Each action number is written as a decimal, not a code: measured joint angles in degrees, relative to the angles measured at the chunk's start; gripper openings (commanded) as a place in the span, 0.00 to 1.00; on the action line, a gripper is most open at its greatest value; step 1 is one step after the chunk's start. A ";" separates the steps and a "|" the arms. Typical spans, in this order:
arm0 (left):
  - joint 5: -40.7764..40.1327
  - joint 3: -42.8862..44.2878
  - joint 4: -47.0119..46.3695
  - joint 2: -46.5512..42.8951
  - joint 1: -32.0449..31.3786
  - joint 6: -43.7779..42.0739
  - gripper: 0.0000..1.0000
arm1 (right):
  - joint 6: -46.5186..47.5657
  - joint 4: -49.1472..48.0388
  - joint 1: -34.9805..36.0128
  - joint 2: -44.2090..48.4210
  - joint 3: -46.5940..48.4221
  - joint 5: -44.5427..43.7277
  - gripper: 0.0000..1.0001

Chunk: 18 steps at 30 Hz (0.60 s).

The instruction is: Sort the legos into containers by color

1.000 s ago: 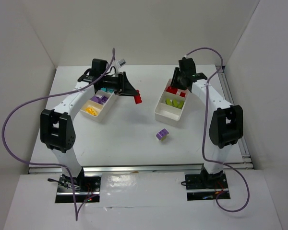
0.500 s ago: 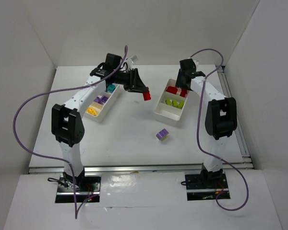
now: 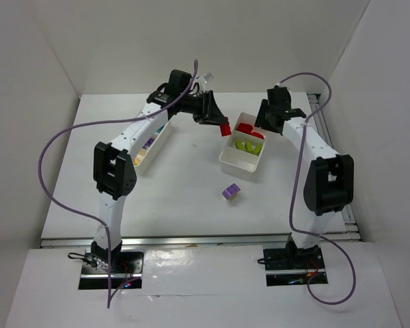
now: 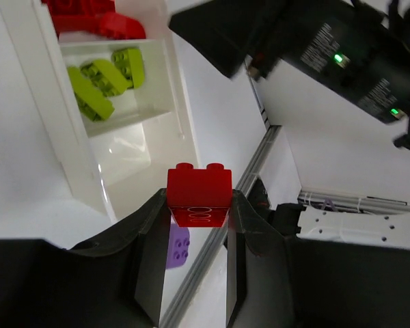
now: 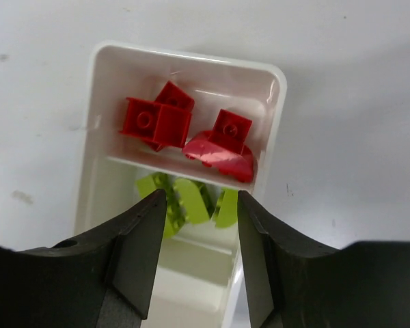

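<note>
My left pincer (image 4: 198, 205) is clamped on a red brick (image 4: 199, 195), with the pads on its two side faces and its studs jutting past my fingertips. I carry it clear of the counter (image 3: 184, 184), at about 10 o'clock from the right-hand container (image 3: 227, 162). I judge it is held there because the other red bricks (image 5: 184, 133) already lie in that container's 12 o'clock compartment, so this one belongs with them.

My right pincer (image 5: 199, 201) hangs over the same container with its jaws apart and nothing between them. It sits right above the drop spot, so I think my two arms could crowd each other there.

The lime bricks (image 4: 102, 78) fill the middle compartment. From my right wrist their lower ends mostly show between my own fingers (image 5: 140, 253), and the 6 o'clock compartment is mostly cut off.

At 6 o'clock from that container a purple and lime cluster (image 3: 230, 193) rests on the counter, well apart from everything. I cannot tell whether its pieces are snapped together.

The left-hand container (image 3: 142, 160) lies at 9 o'clock, largely under my left arm. Only a strip of it shows, and its contents are too hidden to name.
</note>
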<state>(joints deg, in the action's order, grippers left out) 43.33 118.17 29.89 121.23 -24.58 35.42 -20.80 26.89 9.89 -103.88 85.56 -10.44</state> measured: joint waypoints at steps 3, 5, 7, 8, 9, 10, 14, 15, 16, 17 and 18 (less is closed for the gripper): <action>0.17 3.96 -2.08 3.56 -0.74 2.40 0.00 | -0.92 -0.33 -1.42 5.77 -3.26 2.60 0.61; 0.28 7.39 -4.24 6.75 -1.40 4.24 0.00 | -1.66 -0.46 -2.58 9.66 -4.83 3.17 0.62; 0.35 10.82 -7.39 10.34 -1.97 7.04 0.00 | -2.38 -0.70 -3.78 13.57 -6.88 3.58 0.62; 0.17 12.76 -9.86 12.55 -2.40 8.92 0.00 | -2.58 -0.74 -4.15 15.65 -8.09 3.61 0.62; -0.09 14.12 -12.20 14.56 -2.69 10.56 0.00 | -2.86 -0.70 -4.59 17.70 -9.33 3.54 0.62; -0.55 15.26 -14.56 16.31 -3.06 12.39 0.00 | -3.23 -0.70 -4.87 19.47 -10.43 3.37 0.62; -6.10 17.38 -22.03 21.99 -4.72 17.35 0.00 | -3.78 -0.57 -5.03 24.65 -13.97 2.58 0.62; -7.61 18.25 -23.43 23.34 -5.20 17.88 0.00 | -3.82 -0.44 -5.03 25.75 -14.80 2.25 0.62; -9.31 19.28 -24.96 24.65 -5.73 18.97 0.00 | -3.82 -0.15 -5.05 26.71 -15.47 1.92 0.62; -10.95 20.17 -26.32 25.90 -6.25 19.56 0.00 | -3.82 0.11 -5.05 27.47 -15.89 1.57 0.62; -12.15 21.11 -27.76 26.95 -6.75 20.48 0.00 | -3.82 0.33 -5.14 28.13 -16.20 1.07 0.62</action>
<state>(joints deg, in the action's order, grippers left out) 31.18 139.28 2.13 148.18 -31.33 55.90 -24.62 27.22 4.75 -75.75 69.36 -9.37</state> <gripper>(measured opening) 0.415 0.621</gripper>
